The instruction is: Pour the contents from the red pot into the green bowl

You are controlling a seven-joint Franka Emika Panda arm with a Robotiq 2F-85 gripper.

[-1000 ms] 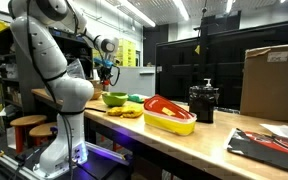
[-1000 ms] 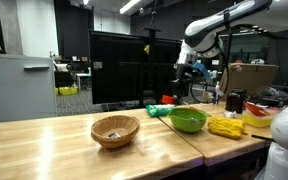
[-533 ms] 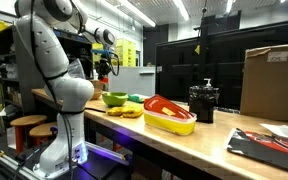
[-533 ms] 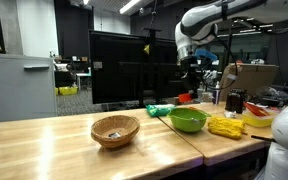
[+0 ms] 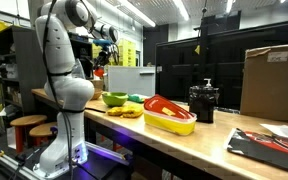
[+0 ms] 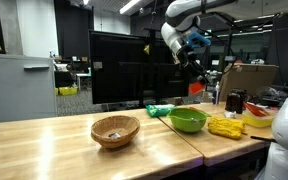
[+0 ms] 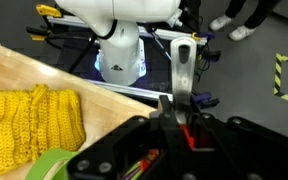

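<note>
Gripping pot [image 6: 195,89] with end effector [image 6: 193,82] closed around it, high at 12 o'clock of bowl [image 6: 188,121] — if tipped from there, likely to scatter contents onto desk [image 6: 44,142].

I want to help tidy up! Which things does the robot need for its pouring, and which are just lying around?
For the job:
red pot, held in the gripper
green bowl

Just lying about:
wicker basket
yellow cloth
red-and-yellow basin
cardboard box
</note>
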